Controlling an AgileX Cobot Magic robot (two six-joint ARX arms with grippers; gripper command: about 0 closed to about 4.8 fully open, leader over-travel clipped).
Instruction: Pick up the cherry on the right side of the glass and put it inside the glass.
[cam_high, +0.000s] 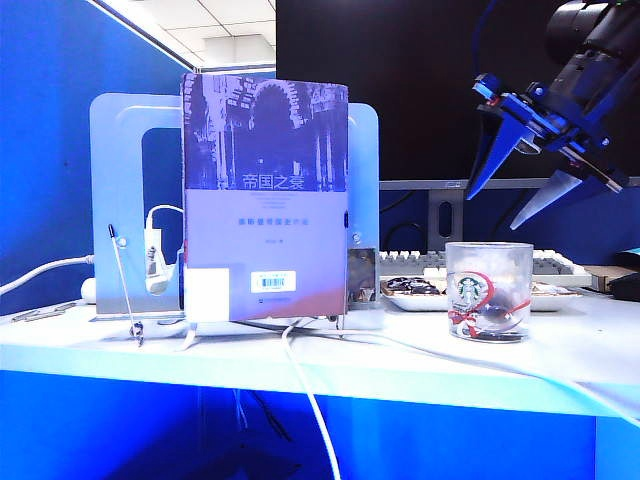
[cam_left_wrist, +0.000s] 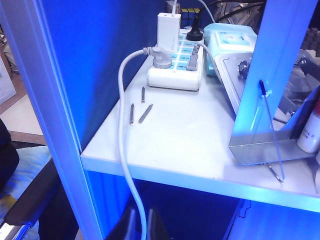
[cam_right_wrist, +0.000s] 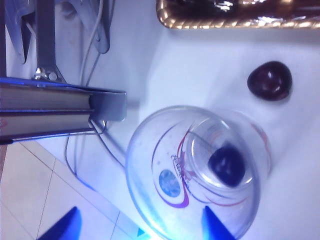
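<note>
Right wrist view is showing me the cherry (cam_right_wrist: 227, 165) lying inside the glass (cam_right_wrist: 165, 165), directly beneath my right end effector (cam_right_wrist: 140, 225), whose jaws are standing apart and empty. I am judging the drop done; lifting clear comes next. Left end effector (cam_left_wrist: 137, 227) is idling off the surface, state unclear.

Book: a purple-covered hardback book (cam_high: 265, 195) stands upright against a pale metal bookend (cam_high: 115, 190) on the white surface (cam_high: 330, 355).
Tray: a flat gold-rimmed tray (cam_right_wrist: 235, 17) sits behind, near a grey keyboard (cam_high: 560, 262).
Power: a white power strip (cam_left_wrist: 177, 62) carries plugs; a white cable (cam_left_wrist: 125, 165) runs over the surface's edge.
Screws: three small metal screws (cam_left_wrist: 139, 109) lie beside the cable.
</note>
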